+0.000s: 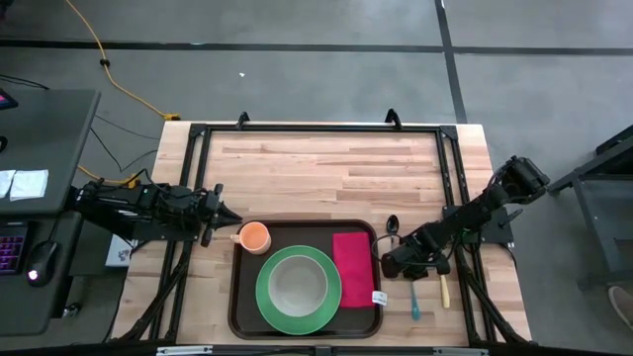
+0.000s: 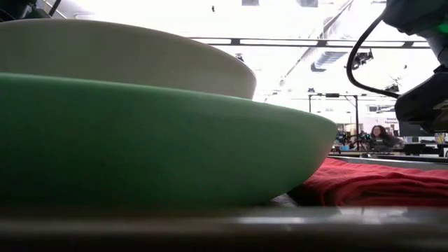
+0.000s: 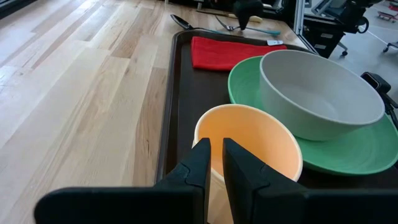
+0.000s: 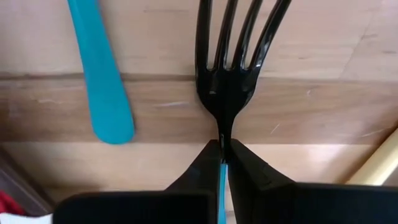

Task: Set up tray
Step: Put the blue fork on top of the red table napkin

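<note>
My right claw (image 4: 222, 148) pinches the black fork (image 4: 233, 59) by its neck on the worktop (image 1: 326, 158) — the tray (image 1: 237, 297) lies just beside it, toward my left arm — nearest claw for this.

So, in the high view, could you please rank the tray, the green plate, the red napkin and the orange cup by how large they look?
Largest to smallest, seen from above:
1. tray
2. green plate
3. red napkin
4. orange cup
All four lie at table level, so nearness to the camera does not blur the order.
</note>
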Robot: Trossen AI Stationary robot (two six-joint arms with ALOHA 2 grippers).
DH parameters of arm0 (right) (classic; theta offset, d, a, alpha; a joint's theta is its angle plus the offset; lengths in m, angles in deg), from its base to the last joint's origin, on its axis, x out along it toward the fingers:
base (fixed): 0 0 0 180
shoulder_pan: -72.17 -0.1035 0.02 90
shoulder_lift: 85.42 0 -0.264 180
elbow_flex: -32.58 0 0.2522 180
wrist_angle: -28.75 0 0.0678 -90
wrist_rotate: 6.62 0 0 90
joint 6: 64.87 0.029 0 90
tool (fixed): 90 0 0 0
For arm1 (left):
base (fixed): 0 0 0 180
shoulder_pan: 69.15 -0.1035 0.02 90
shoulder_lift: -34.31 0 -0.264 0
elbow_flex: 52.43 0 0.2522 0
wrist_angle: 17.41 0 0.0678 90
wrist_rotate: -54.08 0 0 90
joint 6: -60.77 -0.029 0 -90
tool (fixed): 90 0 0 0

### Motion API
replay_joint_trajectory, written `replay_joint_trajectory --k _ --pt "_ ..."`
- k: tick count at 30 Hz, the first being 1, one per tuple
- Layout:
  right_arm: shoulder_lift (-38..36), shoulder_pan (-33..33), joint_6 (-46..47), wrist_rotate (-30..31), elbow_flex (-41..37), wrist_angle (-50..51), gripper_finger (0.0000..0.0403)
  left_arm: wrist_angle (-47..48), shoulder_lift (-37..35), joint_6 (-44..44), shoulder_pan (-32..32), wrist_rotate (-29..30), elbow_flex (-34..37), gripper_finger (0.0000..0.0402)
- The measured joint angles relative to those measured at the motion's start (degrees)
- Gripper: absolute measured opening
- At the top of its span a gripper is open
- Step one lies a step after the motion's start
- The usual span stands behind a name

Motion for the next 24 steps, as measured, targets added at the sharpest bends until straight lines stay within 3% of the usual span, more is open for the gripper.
replay_joint_trajectory --k 24 --pt "-0.1 0.0 0.4 -1.9 1.7 1.0 0.0008 0.0 0.0 -0.4 0.0 0.0 0.0 0.0074"
